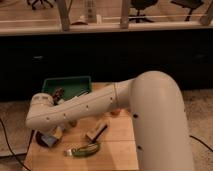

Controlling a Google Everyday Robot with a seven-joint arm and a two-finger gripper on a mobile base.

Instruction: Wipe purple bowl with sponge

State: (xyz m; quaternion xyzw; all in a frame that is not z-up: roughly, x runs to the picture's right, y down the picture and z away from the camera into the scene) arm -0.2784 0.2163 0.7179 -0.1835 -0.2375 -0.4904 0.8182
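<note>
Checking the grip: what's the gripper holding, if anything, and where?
Cannot tell. The gripper sits low by the sponge near the table edge; the arm hides any contact.

White arm (100,102), gripper (51,131) low left by blue-grey sponge (46,140); green tray (65,80), tan-and-black block (96,131), green strip (85,149).

One desk (120,150) carries one green tray (67,81), one blue-grey sponge (45,141), one tan-and-black block (96,131) and one green curved strip (83,149). One arm (90,105) crosses above them, its one gripper (50,132) low at the desk's front left corner, just beside the sponge.
</note>
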